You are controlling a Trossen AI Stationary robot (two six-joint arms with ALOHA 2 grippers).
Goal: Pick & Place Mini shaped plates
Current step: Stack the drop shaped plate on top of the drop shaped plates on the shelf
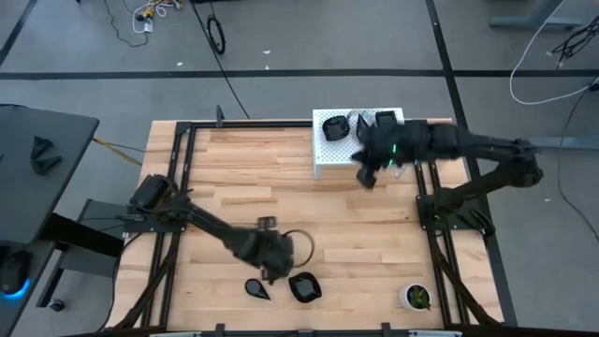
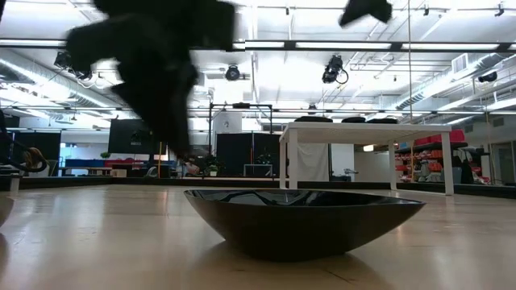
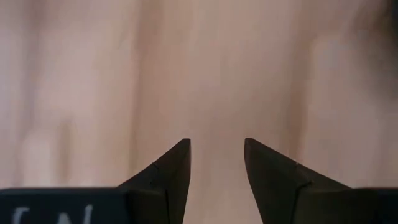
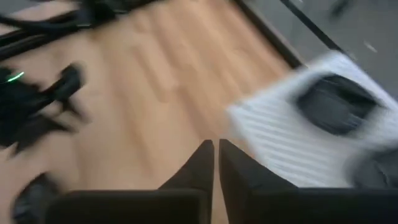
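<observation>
Left end effector (image 1: 274,271) hangs spread apart and empty low center over the wooden bench (image 1: 253,178), just beside two mini shaped plates (image 1: 304,286) lower center, while the right end effector (image 1: 367,176), pinched together on nothing, sits by the white tray (image 1: 328,159) with more plates upper center.

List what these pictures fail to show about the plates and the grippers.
- White tray, high view: the right gripper and its arm cover part of it, so its plate count is unclear.
- Right wrist view: motion blur smears the plate on the tray.
- Low view: one black plate fills the front; others are hidden.
- Left wrist view: the left gripper is open, the wood beyond blurred.
</observation>
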